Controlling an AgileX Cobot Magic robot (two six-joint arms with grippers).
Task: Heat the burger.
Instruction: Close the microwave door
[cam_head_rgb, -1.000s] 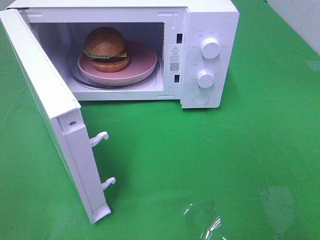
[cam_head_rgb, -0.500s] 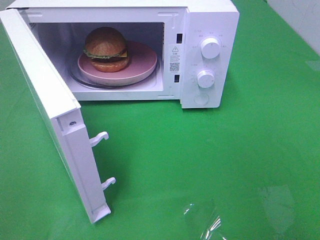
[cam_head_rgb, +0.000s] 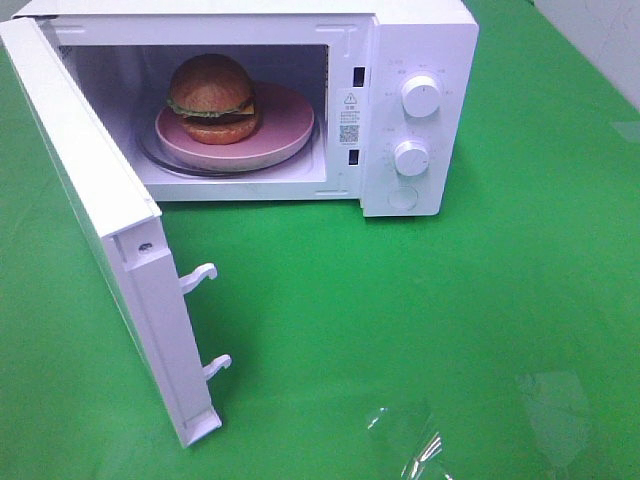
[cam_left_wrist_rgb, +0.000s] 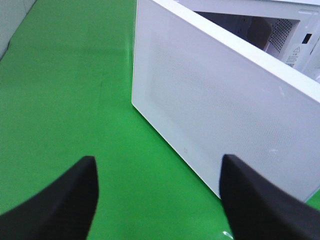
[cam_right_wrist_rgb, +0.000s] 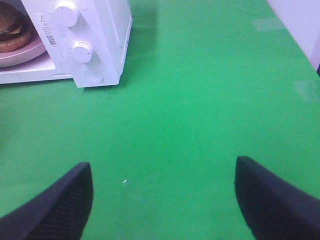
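The burger (cam_head_rgb: 210, 98) sat on the pink plate (cam_head_rgb: 285, 125) inside the white microwave (cam_head_rgb: 420, 40), whose door (cam_head_rgb: 90, 200) stood wide open. A careless push risked glancing off the door's free edge or shoving the whole oven rather than latching it. The left gripper (cam_left_wrist_rgb: 158, 165) faced the door's outer panel, jaws apart and empty. The right gripper (cam_right_wrist_rgb: 163, 167) hovered over the green cloth (cam_right_wrist_rgb: 210, 90), jaws spread, holding nothing.

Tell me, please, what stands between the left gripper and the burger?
The microwave's open door: in the left wrist view its white outer face stands beyond the left gripper, across bare green cloth. The exterior high view shows the burger inside.
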